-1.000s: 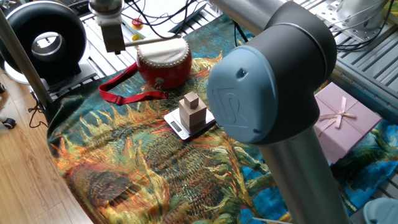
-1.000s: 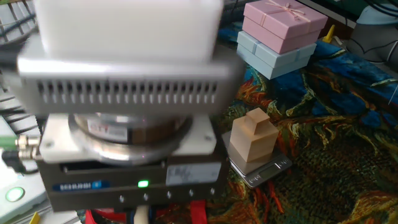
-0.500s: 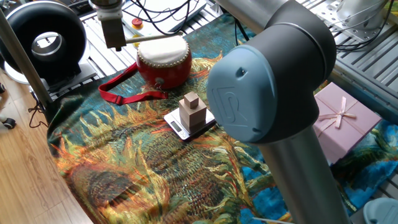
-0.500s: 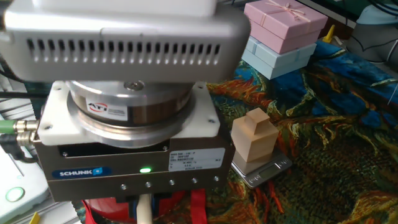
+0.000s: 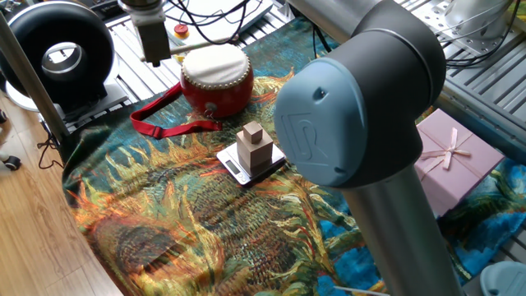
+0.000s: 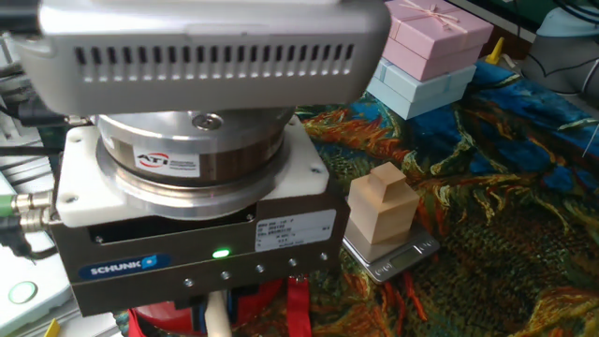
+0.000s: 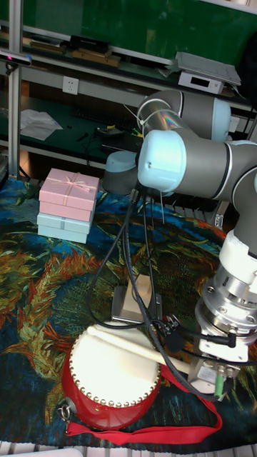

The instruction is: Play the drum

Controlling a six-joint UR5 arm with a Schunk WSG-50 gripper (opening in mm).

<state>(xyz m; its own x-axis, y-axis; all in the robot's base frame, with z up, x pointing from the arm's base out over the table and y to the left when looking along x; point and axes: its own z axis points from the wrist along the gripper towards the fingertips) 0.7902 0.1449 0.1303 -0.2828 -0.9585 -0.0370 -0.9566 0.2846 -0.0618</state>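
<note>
The drum [image 5: 216, 78] has a glossy red body and a cream head, and stands at the far left of the patterned cloth. Its red strap [image 5: 164, 123] trails toward the table edge. My gripper [image 5: 154, 57] hangs just left of the drum, shut on a pale wooden drumstick [image 7: 135, 346]. In the tall fixed view the gripper [image 7: 203, 371] is at the drum's [image 7: 107, 389] right, and the stick lies across the head; I cannot tell if it touches. In the other fixed view the gripper's body fills the left half of the frame, with only bits of the red drum [image 6: 267, 295] showing below it.
A wooden block [image 5: 255, 146] stands on a small scale [image 5: 233, 169] just in front of the drum. A black round fan [image 5: 57, 51] sits off the table's left end. Pink and blue gift boxes [image 7: 68, 203] are stacked at the far side. My arm's elbow [image 5: 353, 123] looms over the middle.
The drumstick's far end, seen above the drum head's back rim before, still shows there. The wrist has tilted and shifted slightly.
</note>
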